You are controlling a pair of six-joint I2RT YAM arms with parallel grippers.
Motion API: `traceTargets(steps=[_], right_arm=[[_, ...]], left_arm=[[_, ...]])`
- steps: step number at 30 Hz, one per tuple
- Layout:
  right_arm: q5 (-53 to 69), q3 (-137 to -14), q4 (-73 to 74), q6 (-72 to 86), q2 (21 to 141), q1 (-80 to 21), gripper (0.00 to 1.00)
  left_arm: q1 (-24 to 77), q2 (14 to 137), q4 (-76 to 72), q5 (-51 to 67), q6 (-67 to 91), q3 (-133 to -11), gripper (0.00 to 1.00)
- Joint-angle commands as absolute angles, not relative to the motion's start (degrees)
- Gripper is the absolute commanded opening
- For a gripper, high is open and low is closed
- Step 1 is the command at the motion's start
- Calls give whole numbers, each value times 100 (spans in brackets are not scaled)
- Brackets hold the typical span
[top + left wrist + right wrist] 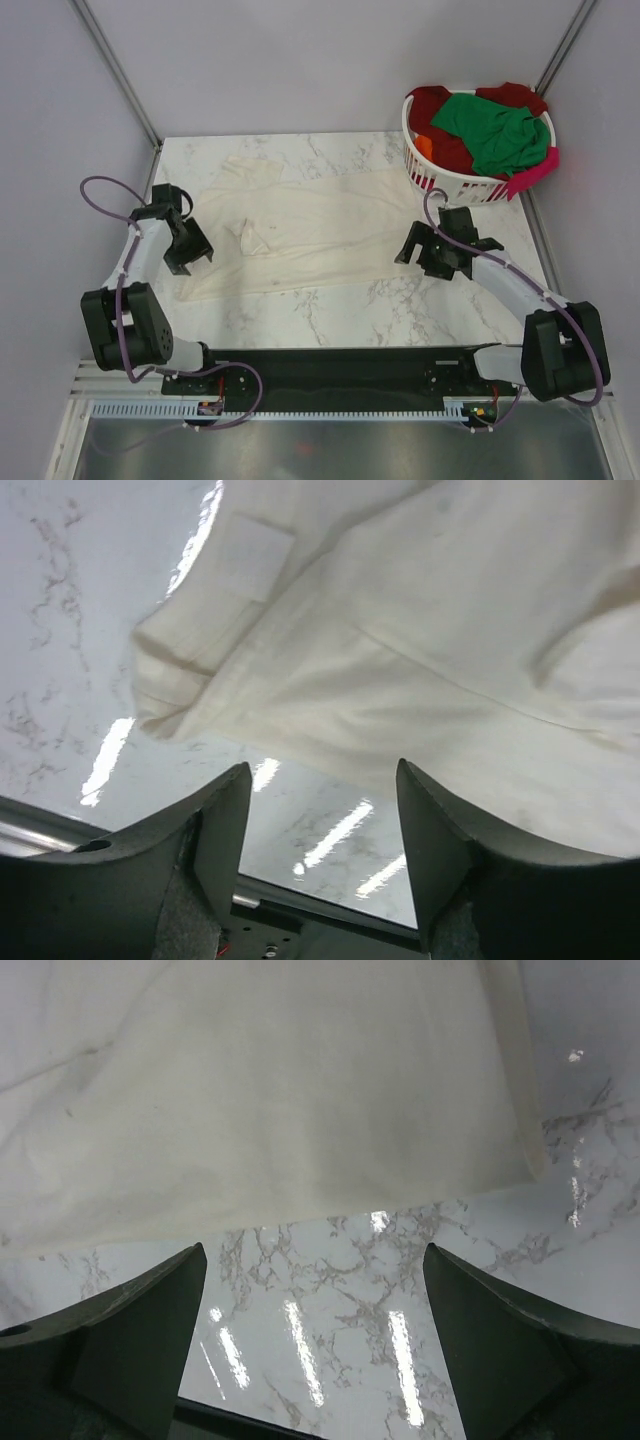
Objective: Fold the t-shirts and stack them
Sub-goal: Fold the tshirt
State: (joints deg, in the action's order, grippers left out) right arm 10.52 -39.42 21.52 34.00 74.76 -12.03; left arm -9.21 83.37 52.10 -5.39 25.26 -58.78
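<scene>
Dark grey fingers (200, 850) of my left gripper (322, 770) stand partly apart and empty; my right gripper (315, 1250) gapes wide, empty too. Across the glossy white marble table (330, 310) the cream cotton t-shirt (320, 225) lies spread flat, its left edge by my left gripper and its near hem just ahead of my right. Green, red and pink t-shirts (490, 125) sit in the white slatted plastic basket (440, 178) at the far right. Pinching on slick stone, I may skid off the hem or, I think, catch one layer only. A small bunched wrinkle (252, 237) could get folded in.
</scene>
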Motion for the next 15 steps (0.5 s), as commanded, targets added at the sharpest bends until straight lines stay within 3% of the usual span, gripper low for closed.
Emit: traceTargets(steps=[1, 5, 15], right_arm=[[783, -4744, 2793, 3147, 6892, -1292, 98], [808, -5089, 2988, 3076, 6829, -1336, 98], [941, -4905, 2962, 2857, 6908, -1354, 98]], left_arm=[[-827, 7735, 4993, 373, 2609, -6170, 66], [-414, 7593, 4448, 739, 2926, -5951, 64], [167, 8613, 3498, 949, 3296, -5915, 61]])
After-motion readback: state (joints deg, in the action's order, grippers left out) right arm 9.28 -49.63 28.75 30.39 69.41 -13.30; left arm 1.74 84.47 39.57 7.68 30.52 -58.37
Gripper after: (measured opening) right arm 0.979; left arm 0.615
